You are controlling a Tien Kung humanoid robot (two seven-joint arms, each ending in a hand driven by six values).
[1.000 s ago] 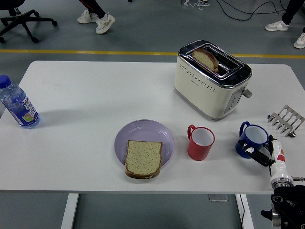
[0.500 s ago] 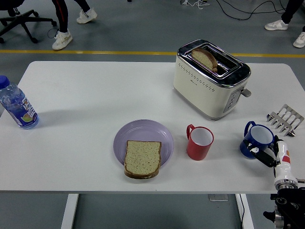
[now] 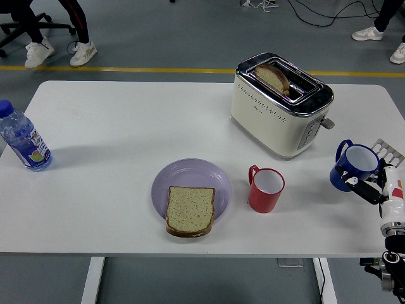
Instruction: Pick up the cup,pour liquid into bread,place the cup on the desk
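My right hand (image 3: 373,183) is shut on a blue cup (image 3: 354,166) with a white inside and holds it lifted above the table at the right edge, tilted slightly toward me. A slice of brown bread (image 3: 190,211) lies on a lilac plate (image 3: 190,175) near the table's front middle, well to the left of the cup. A red cup (image 3: 266,189) stands upright between the plate and my hand. My left arm does not show.
A cream toaster (image 3: 280,104) with a slice of toast in it stands at the back right. A metal toast rack (image 3: 389,151) is partly hidden behind the blue cup. A water bottle (image 3: 23,139) stands at the far left edge. People's legs show beyond the table.
My right hand has lifted the blue cup off the table and carried it up and to the right. People beyond the table have walked to the left.
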